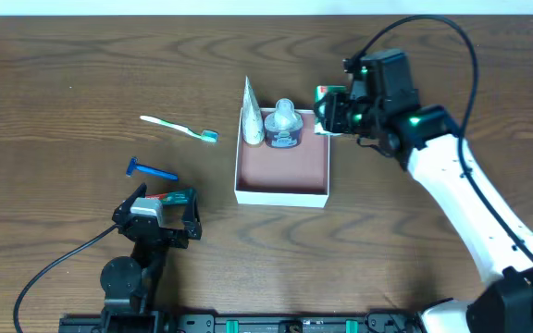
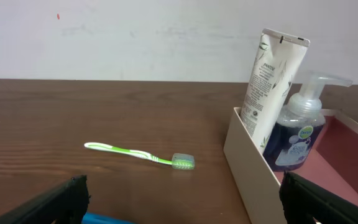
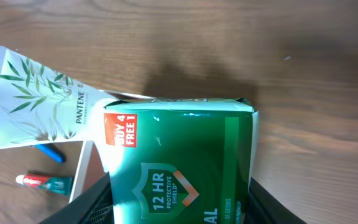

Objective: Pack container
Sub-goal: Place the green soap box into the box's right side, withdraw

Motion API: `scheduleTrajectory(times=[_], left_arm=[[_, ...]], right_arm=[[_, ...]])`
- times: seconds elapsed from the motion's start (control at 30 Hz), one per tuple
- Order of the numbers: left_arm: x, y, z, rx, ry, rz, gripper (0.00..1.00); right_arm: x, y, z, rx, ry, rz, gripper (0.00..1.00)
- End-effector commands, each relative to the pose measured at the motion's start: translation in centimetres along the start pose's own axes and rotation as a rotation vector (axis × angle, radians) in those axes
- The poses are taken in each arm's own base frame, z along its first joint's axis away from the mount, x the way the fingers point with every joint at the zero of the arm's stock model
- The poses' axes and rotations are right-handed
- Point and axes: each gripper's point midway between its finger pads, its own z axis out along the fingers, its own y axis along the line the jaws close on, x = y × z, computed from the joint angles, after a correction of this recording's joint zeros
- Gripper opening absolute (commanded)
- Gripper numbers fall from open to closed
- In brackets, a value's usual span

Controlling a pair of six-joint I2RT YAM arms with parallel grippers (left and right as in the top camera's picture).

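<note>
The container (image 1: 281, 168), a shallow white-walled box with a reddish-pink floor, sits mid-table. A white Pantene tube (image 1: 251, 118) and a clear pump bottle (image 1: 283, 125) stand against its far wall. My right gripper (image 1: 333, 109) hovers at the box's far right corner, shut on a green soap pack (image 3: 179, 162) that fills the space between its fingers. My left gripper (image 1: 165, 199) hovers above the table to the left of the box, open and holding nothing. A small toothpaste tube (image 1: 176, 197) lies below its fingers. In the left wrist view the container wall (image 2: 253, 168) is close on the right.
A green-and-white toothbrush (image 1: 179, 128) lies on the wood left of the box. A blue razor (image 1: 151, 170) lies just beyond the left gripper. The near half of the box floor is bare. The right arm reaches in from the right front.
</note>
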Motion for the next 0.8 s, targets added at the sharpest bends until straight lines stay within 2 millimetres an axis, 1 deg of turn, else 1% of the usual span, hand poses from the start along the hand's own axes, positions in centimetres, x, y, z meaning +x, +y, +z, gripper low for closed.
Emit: scheduleTrajectory(times=[0.0,0.27,0.53,0.67,0.7,0.77], left_arm=[[1.7,-0.2,0.1,0.016,0.053,-0.004,0.98],[1.7,-0.2,0.1,0.016,0.053,-0.004,0.98],[1.7,-0.2,0.1,0.016,0.053,-0.004,0.98],[1.7,-0.2,0.1,0.016,0.053,-0.004,0.98],[1.7,-0.2,0.1,0.016,0.053,-0.004,0.98],[1.7,-0.2,0.1,0.016,0.053,-0.004,0.98]], right_arm=[[0.7,0.4,1.5,0.014,0.027,0.052,0.33],[2.7,-0.7,4.4,0.066,0.103,0.082,0.31],[3.6,-1.4,5.6,0.085,0.137,0.088,0.31],[3.8,-1.6,5.9,0.089,0.145,0.09,0.35],[3.8,-1.6,5.9,0.09,0.145,0.089,0.38],[3.7,-1.5,6.0,0.089,0.143,0.088,0.48]])
